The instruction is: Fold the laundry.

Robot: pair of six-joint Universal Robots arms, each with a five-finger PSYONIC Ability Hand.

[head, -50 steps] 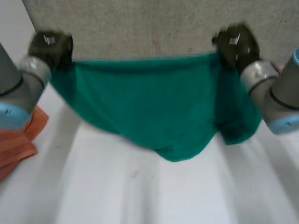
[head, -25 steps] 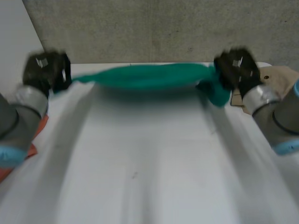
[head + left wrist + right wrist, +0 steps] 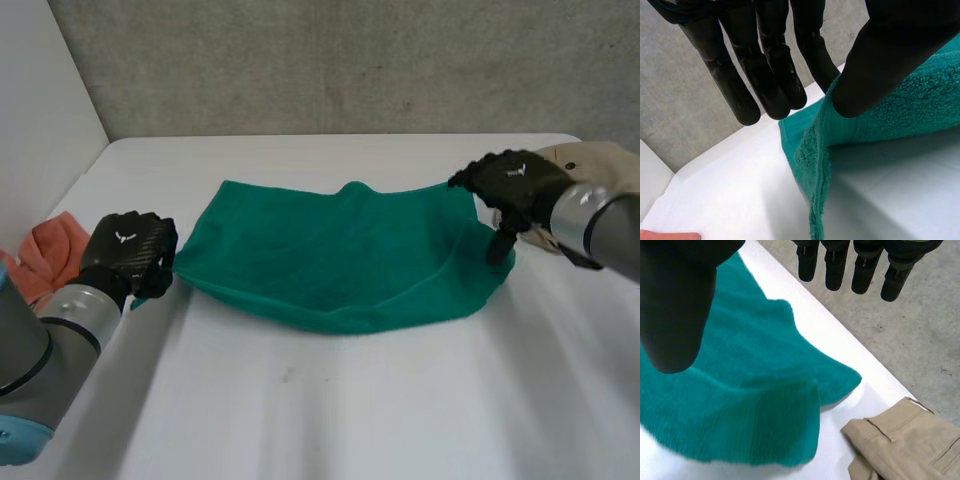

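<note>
An orange cloth [image 3: 50, 250] lies bunched at the tabletop's [image 3: 350, 400] left edge. Just beside it, the left robot hand [image 3: 125, 255] is at the towel's left corner. It pinches that edge between its thumb [image 3: 890, 55] and the nearest of its straight fingers [image 3: 770, 70], so the edge is lifted slightly off the tabletop. The green towel [image 3: 330, 260] lies spread across the middle of the tabletop, its near edge rumpled. The right robot hand [image 3: 510, 185] hovers over the towel's far right corner, wide open, fingers straight and well apart from the thumb, holding nothing. Tan trousers [image 3: 905, 440] lie just beside that corner.
</note>
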